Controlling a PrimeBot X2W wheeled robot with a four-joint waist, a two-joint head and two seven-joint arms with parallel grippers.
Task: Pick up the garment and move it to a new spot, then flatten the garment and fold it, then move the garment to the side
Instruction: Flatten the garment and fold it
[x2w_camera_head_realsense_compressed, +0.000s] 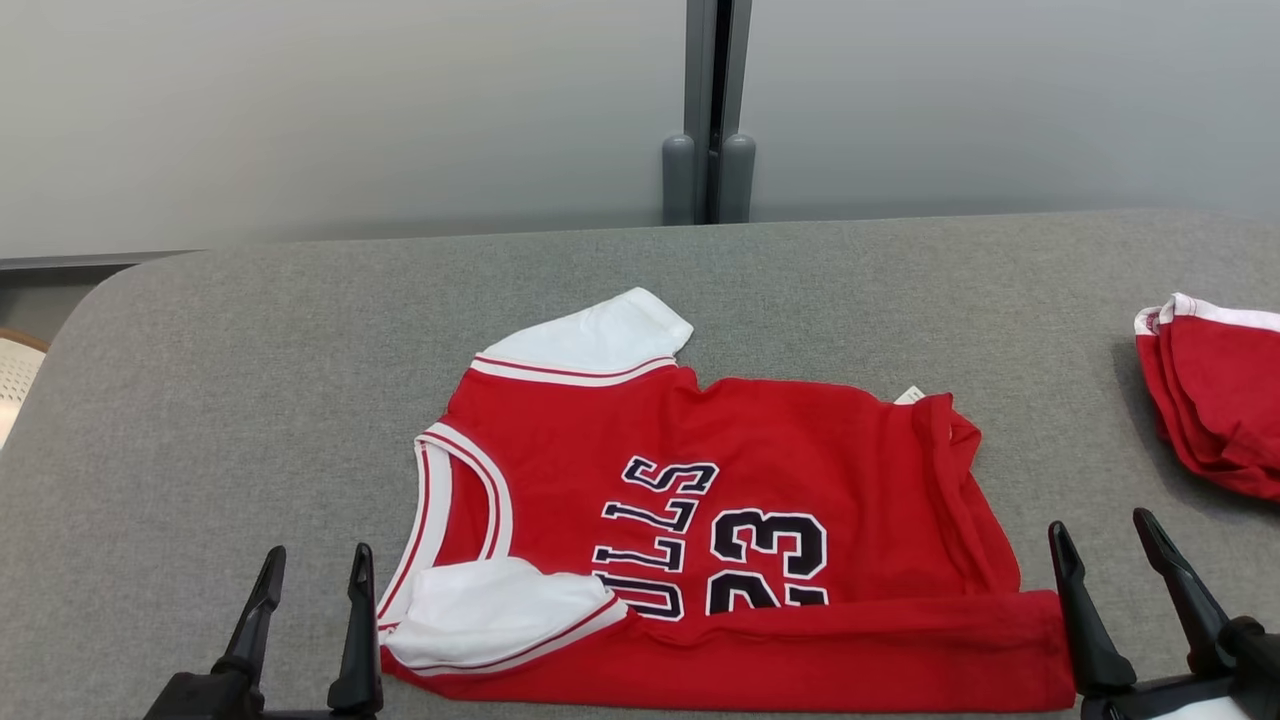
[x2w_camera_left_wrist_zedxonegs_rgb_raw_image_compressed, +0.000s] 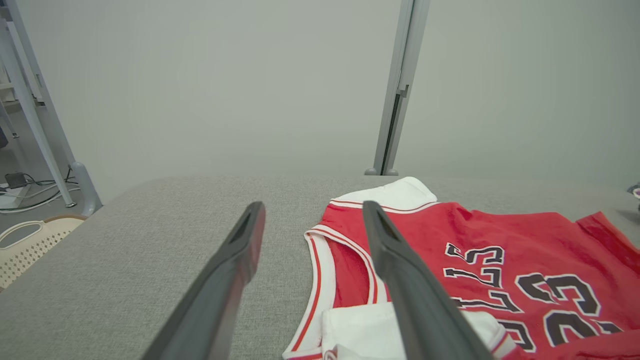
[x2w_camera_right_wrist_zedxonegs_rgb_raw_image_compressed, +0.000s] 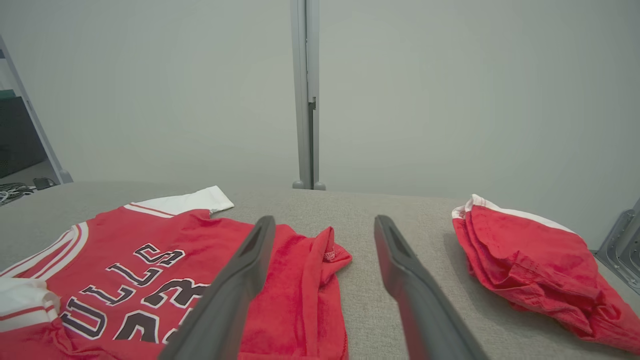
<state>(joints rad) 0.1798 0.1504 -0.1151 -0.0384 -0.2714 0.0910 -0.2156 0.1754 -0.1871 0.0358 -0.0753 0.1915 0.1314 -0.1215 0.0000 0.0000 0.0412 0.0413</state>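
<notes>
Jersey (x2w_camera_head_realsense_compressed: 720, 500) lay partly folded on the grey table (x2w_camera_head_realsense_compressed: 250, 400), lower centre of the head view. Left gripper (x2w_camera_head_realsense_compressed: 317, 550) and right gripper (x2w_camera_head_realsense_compressed: 1098, 520) gaped wide, holding nothing. At far left stood a basket (x2w_camera_left_wrist_zedxonegs_rgb_raw_image_compressed: 30, 245), contents hidden.

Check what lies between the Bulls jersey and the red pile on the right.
Only bare grey tabletop separates the jersey from the red pile, per the head view; the open right gripper stands at that gap's near end.

Garment (x2w_camera_head_realsense_compressed: 720, 500) on table (x2w_camera_head_realsense_compressed: 250, 400), cloth bundle (x2w_camera_head_realsense_compressed: 1215, 400) to right
</notes>
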